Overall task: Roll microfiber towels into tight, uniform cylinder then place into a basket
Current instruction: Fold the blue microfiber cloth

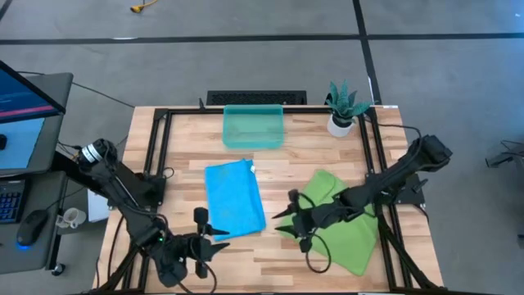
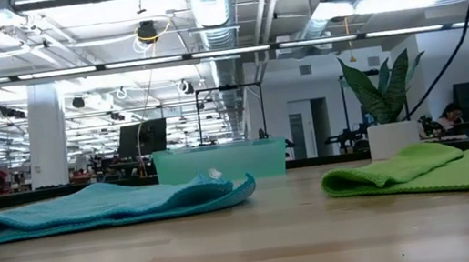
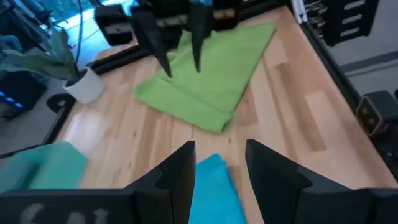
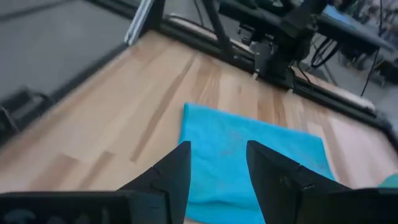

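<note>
Left gripper hovered spread, empty, at blue towel's near edge; right gripper spread, empty, beside green towel; both towels lay flat, unrolled. To roll tight, best pinch the near hem squarely, both corners level. Farther off, basket held nothing.

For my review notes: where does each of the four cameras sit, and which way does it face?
High: overhead, straight down on table; both arms, blue towel, green towel, basket.
Low: table height, facing the room; an arm only at the top edge.
Left wrist: past the open left gripper toward the green towel and open right gripper.
Right wrist: past its own fingers toward the blue towel.
Shared: both towels appear in the high and low views.
</note>
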Robot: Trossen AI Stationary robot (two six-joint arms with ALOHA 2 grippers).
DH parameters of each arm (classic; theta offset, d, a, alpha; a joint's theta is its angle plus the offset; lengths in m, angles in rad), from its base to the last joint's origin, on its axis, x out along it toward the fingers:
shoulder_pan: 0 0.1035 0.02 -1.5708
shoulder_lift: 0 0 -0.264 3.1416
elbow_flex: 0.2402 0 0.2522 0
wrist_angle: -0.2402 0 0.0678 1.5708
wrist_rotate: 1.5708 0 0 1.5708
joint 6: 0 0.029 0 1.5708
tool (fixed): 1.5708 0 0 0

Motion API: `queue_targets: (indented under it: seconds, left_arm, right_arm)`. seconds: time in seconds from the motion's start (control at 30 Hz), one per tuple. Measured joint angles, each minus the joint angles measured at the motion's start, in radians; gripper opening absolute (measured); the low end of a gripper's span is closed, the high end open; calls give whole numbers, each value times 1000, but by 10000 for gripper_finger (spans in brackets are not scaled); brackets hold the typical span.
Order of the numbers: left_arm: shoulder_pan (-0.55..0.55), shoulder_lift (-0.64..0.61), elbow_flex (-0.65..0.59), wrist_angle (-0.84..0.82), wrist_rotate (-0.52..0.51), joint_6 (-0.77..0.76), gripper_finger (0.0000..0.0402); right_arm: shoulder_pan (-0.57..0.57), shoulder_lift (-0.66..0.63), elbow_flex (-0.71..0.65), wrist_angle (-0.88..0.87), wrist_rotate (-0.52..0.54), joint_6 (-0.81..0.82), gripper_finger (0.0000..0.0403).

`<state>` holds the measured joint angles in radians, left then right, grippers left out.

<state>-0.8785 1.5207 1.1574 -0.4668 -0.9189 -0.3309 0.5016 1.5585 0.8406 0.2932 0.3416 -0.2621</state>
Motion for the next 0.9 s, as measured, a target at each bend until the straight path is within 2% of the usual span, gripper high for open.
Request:
queue_targets:
  seconds: [0.2,0.33,0.57,0.73,0.9]
  left_arm:
    - [3,132,-1,-30,25,-11,135]
    - [1,210,-2,-73,64,-58,135]
    - [6,231,-2,-173,231,-317,135]
    - [6,234,-2,-280,296,-537,135]
    - [6,234,-2,-294,312,-567,135]
  right_arm:
    - [-35,136,38,-4,0,-34,178]
    - [-52,223,109,1,0,-28,178]
    - [-44,346,228,-82,-4,-27,178]
    - [-47,423,299,-165,-7,-27,178]
    - [-54,467,359,-246,-37,-26,178]
